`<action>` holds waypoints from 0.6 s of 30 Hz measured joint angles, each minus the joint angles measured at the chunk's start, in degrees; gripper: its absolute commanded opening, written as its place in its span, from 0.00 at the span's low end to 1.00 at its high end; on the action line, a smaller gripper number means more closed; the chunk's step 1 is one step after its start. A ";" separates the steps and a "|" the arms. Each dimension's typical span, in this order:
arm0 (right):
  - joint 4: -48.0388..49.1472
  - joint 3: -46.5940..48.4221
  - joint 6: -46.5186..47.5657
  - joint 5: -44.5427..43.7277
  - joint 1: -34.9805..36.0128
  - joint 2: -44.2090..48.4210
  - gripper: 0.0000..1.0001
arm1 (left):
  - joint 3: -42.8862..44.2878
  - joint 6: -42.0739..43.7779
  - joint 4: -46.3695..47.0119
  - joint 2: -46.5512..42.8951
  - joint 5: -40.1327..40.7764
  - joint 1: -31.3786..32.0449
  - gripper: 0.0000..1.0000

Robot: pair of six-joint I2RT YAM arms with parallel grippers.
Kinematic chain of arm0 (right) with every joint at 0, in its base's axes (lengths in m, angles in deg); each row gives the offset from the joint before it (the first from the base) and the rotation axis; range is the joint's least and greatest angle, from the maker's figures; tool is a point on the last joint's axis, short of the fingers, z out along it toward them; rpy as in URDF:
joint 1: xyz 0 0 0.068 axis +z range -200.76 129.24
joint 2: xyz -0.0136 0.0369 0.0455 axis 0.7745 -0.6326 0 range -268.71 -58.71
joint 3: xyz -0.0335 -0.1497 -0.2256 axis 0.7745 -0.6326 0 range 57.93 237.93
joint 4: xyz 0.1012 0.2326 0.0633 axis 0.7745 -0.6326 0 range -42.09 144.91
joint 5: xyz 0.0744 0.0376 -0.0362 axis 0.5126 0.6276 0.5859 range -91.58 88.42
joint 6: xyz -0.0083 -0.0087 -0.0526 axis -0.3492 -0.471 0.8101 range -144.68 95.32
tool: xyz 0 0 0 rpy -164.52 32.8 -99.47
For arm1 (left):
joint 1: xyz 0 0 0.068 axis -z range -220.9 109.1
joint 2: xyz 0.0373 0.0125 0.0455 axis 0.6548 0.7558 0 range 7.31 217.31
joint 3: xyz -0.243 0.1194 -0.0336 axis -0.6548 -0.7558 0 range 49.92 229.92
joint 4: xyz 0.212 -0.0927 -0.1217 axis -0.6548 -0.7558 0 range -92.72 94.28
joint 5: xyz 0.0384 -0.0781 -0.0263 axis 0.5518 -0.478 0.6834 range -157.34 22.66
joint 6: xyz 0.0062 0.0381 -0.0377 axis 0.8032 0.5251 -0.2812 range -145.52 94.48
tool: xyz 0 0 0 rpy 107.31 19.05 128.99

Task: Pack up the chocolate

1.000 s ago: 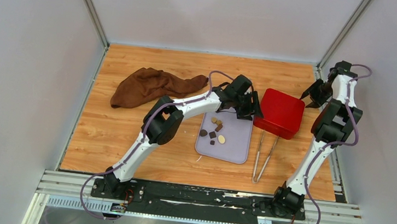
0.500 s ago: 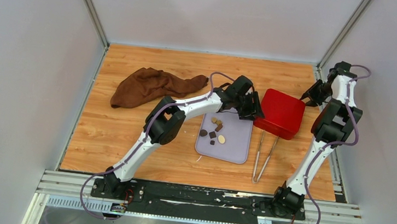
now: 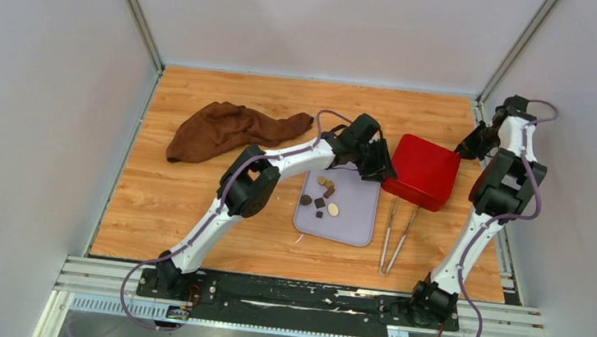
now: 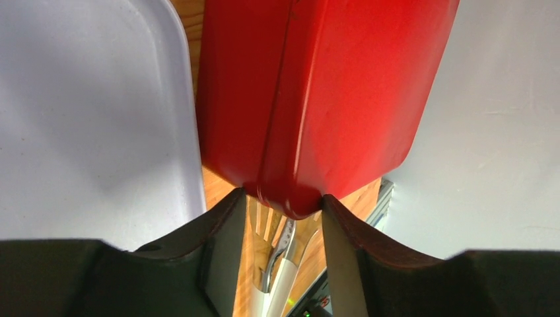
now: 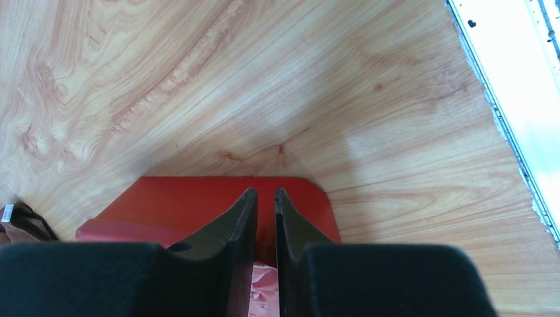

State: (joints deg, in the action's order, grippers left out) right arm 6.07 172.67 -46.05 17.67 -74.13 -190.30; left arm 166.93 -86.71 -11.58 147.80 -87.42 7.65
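Several small chocolate pieces [image 3: 323, 196], dark brown, tan and cream, lie on the left part of the lavender tray [image 3: 355, 211]. A red box [image 3: 420, 170] sits just right of the tray. My left gripper [image 3: 381, 165] is closing on the box's near-left corner; in the left wrist view the corner [image 4: 290, 201] sits pinched between the jaws of the gripper [image 4: 282, 198]. My right gripper [image 3: 466, 148] is at the box's far-right edge. In the right wrist view the gripper [image 5: 265, 193] is almost shut over the red lid [image 5: 185, 205], with a pink shine below.
A brown cloth [image 3: 229, 129] lies at the back left. Metal tongs [image 3: 398, 232] lie in front of the red box, right of the tray, and show under the left jaws [image 4: 284, 264]. The table's right edge rail [image 5: 522, 99] is close to the right gripper.
The right gripper's jaws, open a second ago, have closed down at the box's far-right edge. The left gripper has stayed on the box's corner.
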 measured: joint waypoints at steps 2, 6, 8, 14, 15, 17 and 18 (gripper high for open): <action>0.33 -0.33 0.13 0.09 -0.02 0.39 0.19 | 0.11 -0.55 0.09 0.00 -0.39 -0.11 0.37; 1.25 -0.98 0.42 0.04 -0.09 1.16 0.19 | 0.35 -1.03 0.31 0.00 -0.92 -0.15 0.36; 1.46 -1.16 0.44 0.02 -0.11 1.22 0.19 | 0.35 -1.05 0.33 0.00 -0.96 -0.15 0.37; 1.88 -1.62 0.48 -0.22 -0.13 1.25 0.18 | 0.33 -0.96 0.44 0.04 -1.14 -0.09 0.47; 1.92 -1.79 0.48 -0.35 -0.13 1.22 0.19 | 0.37 -0.94 0.31 0.07 -1.16 -0.04 0.47; 1.92 -1.88 0.46 -0.55 -0.15 1.25 0.23 | 0.55 -0.76 0.15 0.20 -1.25 -0.02 0.46; 1.92 -1.88 0.44 -0.79 -0.15 1.27 0.28 | 0.79 -0.68 -0.04 0.28 -1.29 -0.02 0.46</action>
State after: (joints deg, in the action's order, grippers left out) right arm 7.99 170.79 -45.61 16.88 -74.29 -189.03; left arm 167.72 -87.39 -11.62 148.08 -88.71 7.63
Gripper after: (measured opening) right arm 0.196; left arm 0.467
